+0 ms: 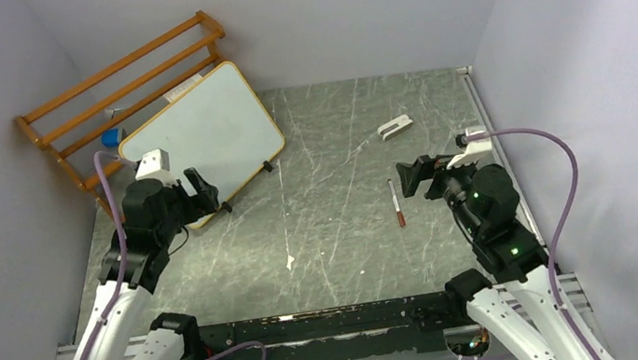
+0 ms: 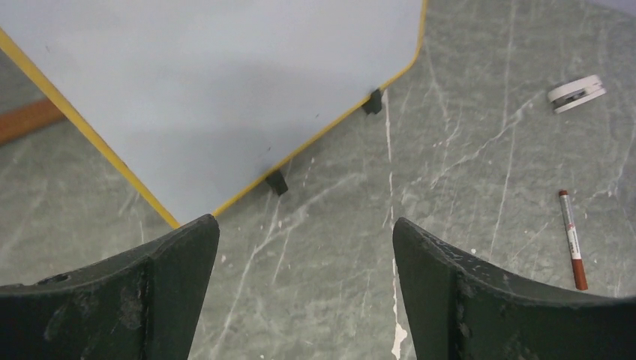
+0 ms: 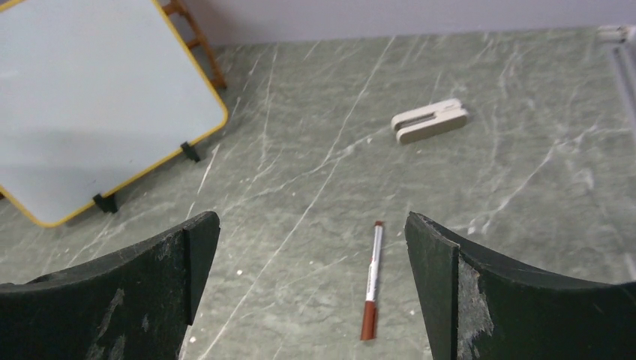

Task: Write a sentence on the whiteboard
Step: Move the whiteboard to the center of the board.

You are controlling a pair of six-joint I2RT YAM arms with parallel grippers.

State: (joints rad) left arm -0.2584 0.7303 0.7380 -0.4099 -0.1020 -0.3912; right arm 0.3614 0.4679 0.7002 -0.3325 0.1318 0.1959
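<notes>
**Green-grey marbled table [image 1: 351, 232], plain white whiteboard [image 1: 205, 130], marker [image 1: 396, 203] lying loose**

Propped on small black feet and tilted back, with a thin yellow-wood frame and rounded corners. Whiteboard [image 2: 210, 90] face plain white in all three views [image 3: 90, 105].

Just behind the whiteboard, against the left wall: an orange-brown slatted rack [image 1: 123, 85], with a small blue object [image 1: 110, 137] tucked under its rails. Cannot tell whether the board's top edge touches it.

Just off the whiteboard's near lower corner: left gripper [image 1: 203, 189], dark fingers spread wide, bare tabletop showing between them in the wrist view [image 2: 304, 232].

Well to the right of the whiteboard, flat on the stone: the marker [image 2: 572, 240], white barrel, dark red cap end pointing toward the arms' side of the table [image 3: 370, 279]. Label band on the barrel, print too small to read.

Farther from the arms than the marker, also right of the whiteboard: a small white slotted clip [image 1: 395, 129], lying flat and unmarked [image 2: 576, 94] [image 3: 430, 121].

Farthest right of the whiteboard, just past the marker: right gripper [image 1: 411, 176], fingers likewise held wide apart, marker visible on the table between them from the wrist camera [image 3: 311, 225], not touched.
</notes>
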